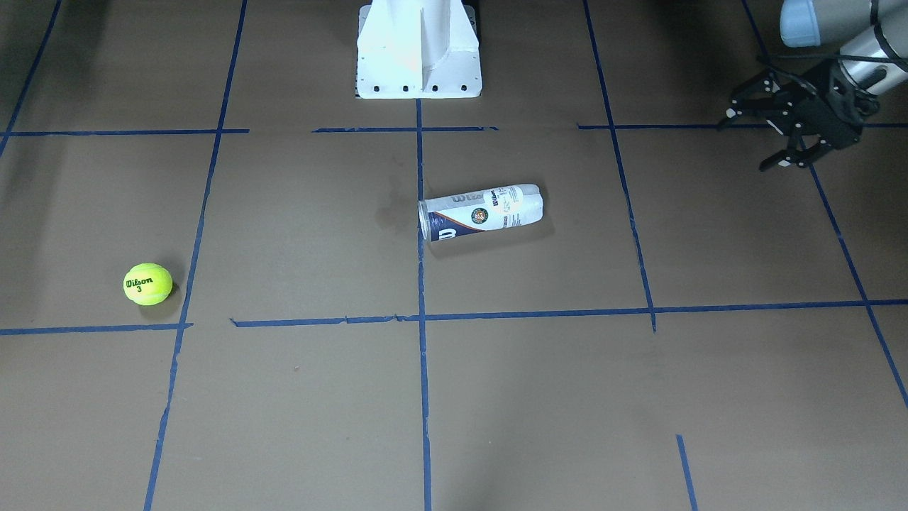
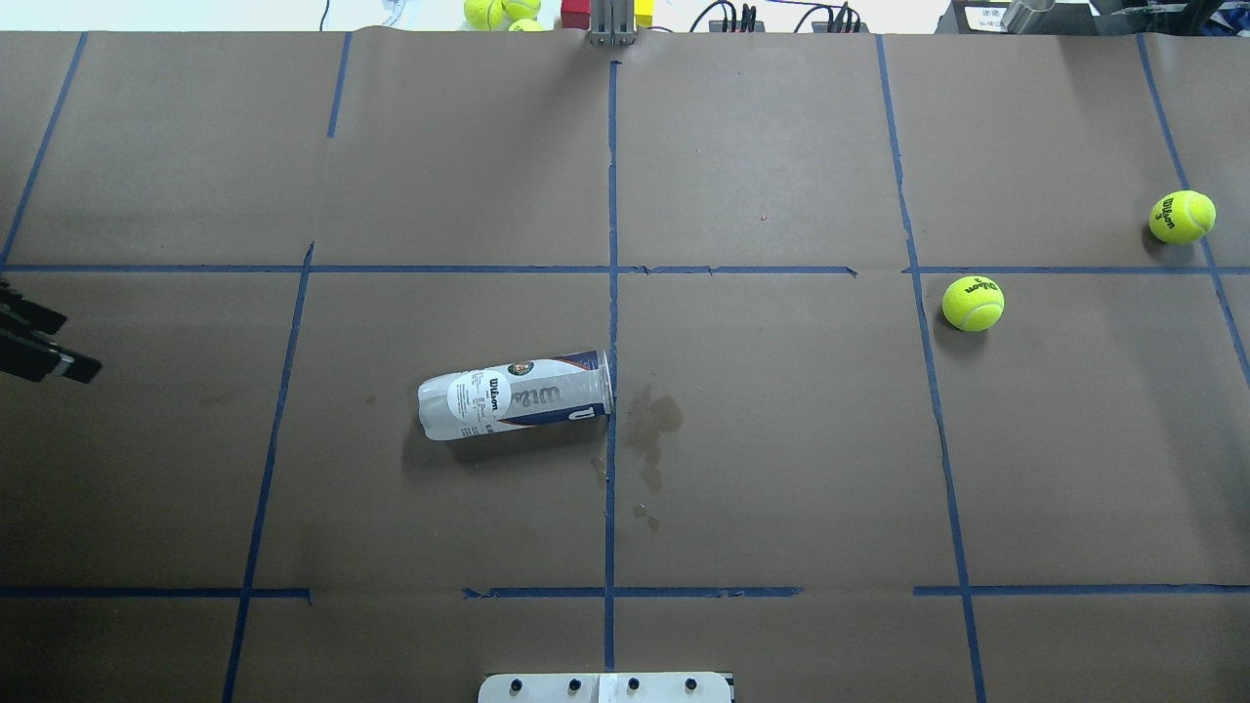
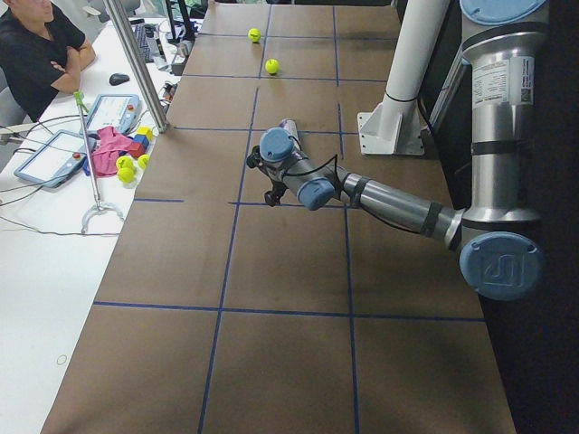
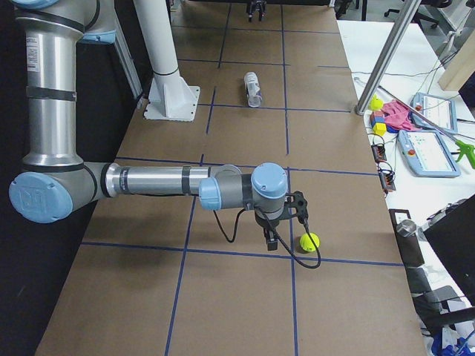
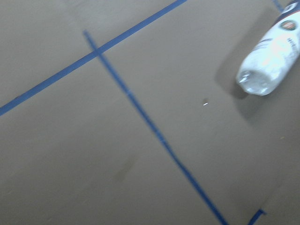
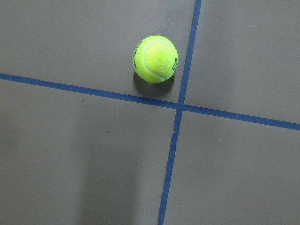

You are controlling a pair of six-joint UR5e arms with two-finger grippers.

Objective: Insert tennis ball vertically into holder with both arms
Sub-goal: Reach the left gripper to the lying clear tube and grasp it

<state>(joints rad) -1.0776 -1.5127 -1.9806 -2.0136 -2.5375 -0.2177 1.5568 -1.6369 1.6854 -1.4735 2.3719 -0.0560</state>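
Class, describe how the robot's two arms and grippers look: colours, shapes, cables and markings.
Both the left arm and right arm are silver-grey tubes joined by round light-blue caps, each with a white printed label. The left gripper is black, with skeletal linked fingers. A black cable loops from the right wrist.

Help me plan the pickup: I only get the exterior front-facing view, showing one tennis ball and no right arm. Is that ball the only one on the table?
Observer: No. The overhead view shows a second tennis ball further to the robot's right than the tennis ball you see, outside your frame.
Operator: Where is the right gripper?
Observer: In the exterior right view the right gripper hangs close to the second tennis ball, not holding it; open or shut I cannot tell.
Operator: What does its wrist camera show?
Observer: That ball alone, beside a crossing of blue tape lines.
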